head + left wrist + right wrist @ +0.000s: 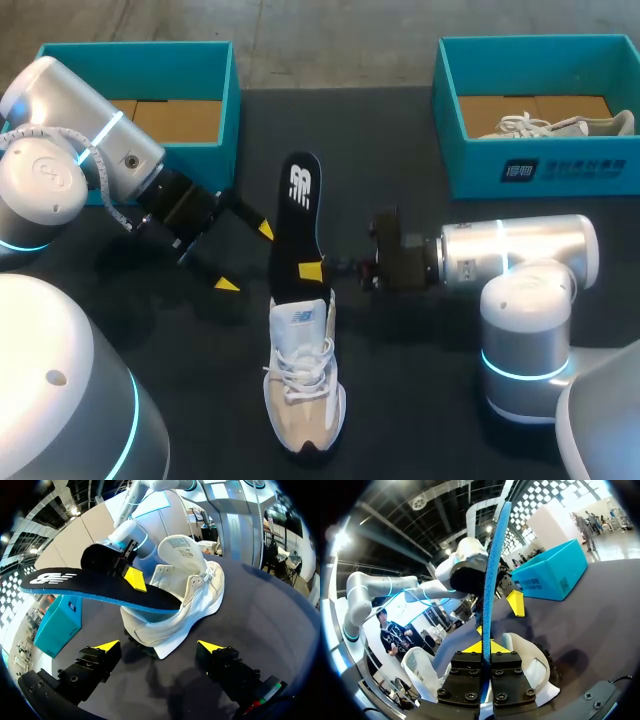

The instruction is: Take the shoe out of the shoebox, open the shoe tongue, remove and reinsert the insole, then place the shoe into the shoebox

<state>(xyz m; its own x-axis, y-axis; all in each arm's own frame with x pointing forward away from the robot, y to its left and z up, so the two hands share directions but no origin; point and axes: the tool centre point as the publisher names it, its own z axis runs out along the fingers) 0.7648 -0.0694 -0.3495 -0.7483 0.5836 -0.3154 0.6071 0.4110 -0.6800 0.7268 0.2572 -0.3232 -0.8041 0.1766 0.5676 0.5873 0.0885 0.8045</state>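
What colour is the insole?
The insole is black on top with a white logo and a blue edge; clearest in the left wrist view.

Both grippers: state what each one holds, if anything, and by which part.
The right gripper pinches the black insole by its flat faces, near the end at the shoe. The left gripper is open and holds nothing.

My right claw [312, 270] clamps the insole [298, 215], which runs out ahead of its fingers | shoe [303, 385] on the table [420, 400] just under that claw | my left claw [246, 257], spread, faces the shoe, apart from it | left shoebox [228, 100] behind it, right shoebox [450, 110] well apart.
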